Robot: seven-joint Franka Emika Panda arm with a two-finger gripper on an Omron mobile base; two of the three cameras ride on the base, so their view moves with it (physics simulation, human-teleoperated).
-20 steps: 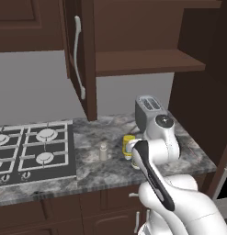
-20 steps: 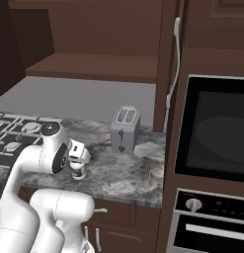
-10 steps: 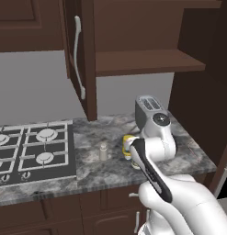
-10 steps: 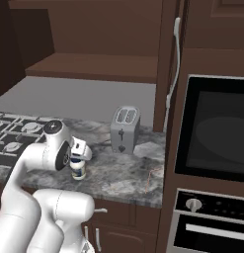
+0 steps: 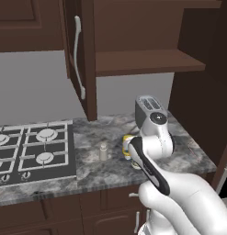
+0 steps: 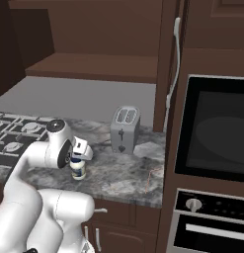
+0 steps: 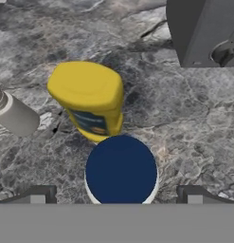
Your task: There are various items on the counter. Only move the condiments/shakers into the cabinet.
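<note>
The tabletop point(image 5: 179, 151) is a slab of speckled grey-and-white stone with a thick edge, set on brown base cupboards point(image 5: 64, 213). At its left end lies a black stove point(image 5: 32, 151) with white grates. Above it hangs the dark wooden cabinet point(image 5: 147, 62), its door point(image 5: 80, 55) swung wide and one plain shelf showing inside. In the right base view a black wall oven point(image 6: 215, 131) stands to the right of the stone.

A grey toaster point(image 6: 125, 128) sits near the back. In front of it the white jar point(image 7: 121, 171) with its dark blue lid stands upright on the stone, the yellow bottle point(image 7: 90, 99) just behind it in the hand view, and the small grey shaker point(image 5: 103, 151) a little apart toward the stove.

The pincer point(image 7: 116, 198) hangs right over the jar, spread as wide as it goes, one tip on either side of the lid, gripping nothing.
</note>
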